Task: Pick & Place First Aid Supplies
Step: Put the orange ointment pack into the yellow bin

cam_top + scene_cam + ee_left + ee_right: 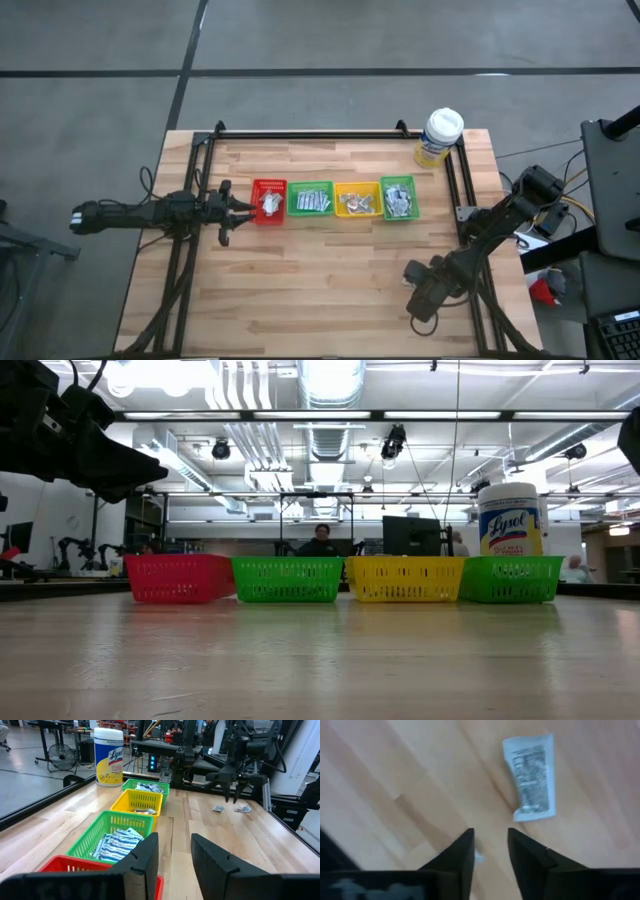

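The right gripper (490, 847) hangs low over the bare wooden table (330, 290), its fingers parted and holding nothing; a flat white sachet with grey print (530, 777) lies on the boards just ahead of its tips, probably the next pick. From the left wrist, two small sachets (230, 809) show beneath it. The left gripper (172, 855), released and empty, waits beside the red plastic bin (269, 200). Four bins stand in a row, seemingly for sorting: one red, two green (311, 199) (398, 197), one yellow (356, 199), all holding sachets. One yellow wipes tub (438, 136) stands behind.
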### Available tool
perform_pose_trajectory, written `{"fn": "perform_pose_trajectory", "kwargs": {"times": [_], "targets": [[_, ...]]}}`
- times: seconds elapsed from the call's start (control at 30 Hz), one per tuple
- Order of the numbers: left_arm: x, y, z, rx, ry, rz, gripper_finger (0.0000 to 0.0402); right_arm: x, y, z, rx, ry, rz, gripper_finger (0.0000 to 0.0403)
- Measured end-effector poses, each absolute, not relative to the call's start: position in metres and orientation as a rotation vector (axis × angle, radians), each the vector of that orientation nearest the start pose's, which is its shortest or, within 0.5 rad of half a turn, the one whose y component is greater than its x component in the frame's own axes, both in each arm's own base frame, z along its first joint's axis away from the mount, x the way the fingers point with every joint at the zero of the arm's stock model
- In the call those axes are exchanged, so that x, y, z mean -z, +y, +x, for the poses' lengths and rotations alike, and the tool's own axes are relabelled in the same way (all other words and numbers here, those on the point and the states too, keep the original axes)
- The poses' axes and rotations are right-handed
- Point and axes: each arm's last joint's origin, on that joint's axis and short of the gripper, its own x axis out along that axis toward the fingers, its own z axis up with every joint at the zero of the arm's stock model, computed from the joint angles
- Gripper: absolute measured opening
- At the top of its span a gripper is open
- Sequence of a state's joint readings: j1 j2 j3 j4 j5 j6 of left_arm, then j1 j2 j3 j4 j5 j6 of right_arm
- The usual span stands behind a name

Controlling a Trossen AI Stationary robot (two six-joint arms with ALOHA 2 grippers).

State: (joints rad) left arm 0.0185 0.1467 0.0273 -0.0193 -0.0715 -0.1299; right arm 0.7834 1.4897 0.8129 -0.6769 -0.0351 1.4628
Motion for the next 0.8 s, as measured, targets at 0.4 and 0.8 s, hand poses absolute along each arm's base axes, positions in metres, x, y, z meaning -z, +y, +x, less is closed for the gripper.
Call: {"fn": "perform_pose_trajectory", "kwargs": {"times": [0.4, 0.8], "targets": [[-0.159, 0.004, 0.105, -0.099, 0.133, -0.126, 0.0113, -0.154, 0.175, 0.176, 0.324, 1.434, 0.551, 0.0151], [-0.159, 0.004, 0.105, -0.099, 0.134, -0.124, 0.0113, -0.131, 0.181, 0.183, 0.369, 1.481, 0.440, 0.0125]]}}
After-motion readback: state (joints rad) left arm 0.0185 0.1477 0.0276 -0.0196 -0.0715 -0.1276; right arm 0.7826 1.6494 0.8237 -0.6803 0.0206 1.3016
